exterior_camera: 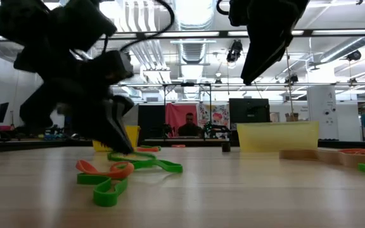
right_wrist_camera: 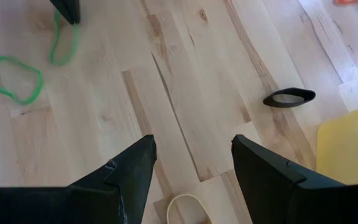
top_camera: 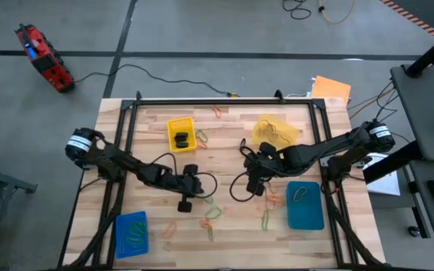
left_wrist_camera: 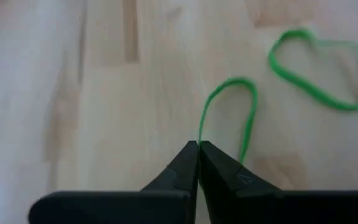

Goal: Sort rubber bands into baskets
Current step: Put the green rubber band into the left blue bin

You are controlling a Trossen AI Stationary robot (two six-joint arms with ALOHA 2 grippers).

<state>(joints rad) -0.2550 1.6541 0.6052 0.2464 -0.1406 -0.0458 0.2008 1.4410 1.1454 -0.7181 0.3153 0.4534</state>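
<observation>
Green band: pinched at one end between the closed tips of the left gripper (left_wrist_camera: 199, 146), its loop (left_wrist_camera: 229, 112) lying on the tabletop (top_camera: 224, 150) near the middle, toward the front edge.
Left gripper: clenched on that band, low over the wood.
Second green band (left_wrist_camera: 316, 68): loose just beside it.
Right gripper (right_wrist_camera: 191, 155): fingers spread, holding nothing, above the tabletop's centre.
Black band (right_wrist_camera: 289, 98): beyond it, near the pale yellow basket (top_camera: 273, 129).
Other baskets: bright yellow (top_camera: 181, 134) toward the back edge; blue (top_camera: 131, 235) at the front-left corner; teal (top_camera: 305, 205) front right.
</observation>
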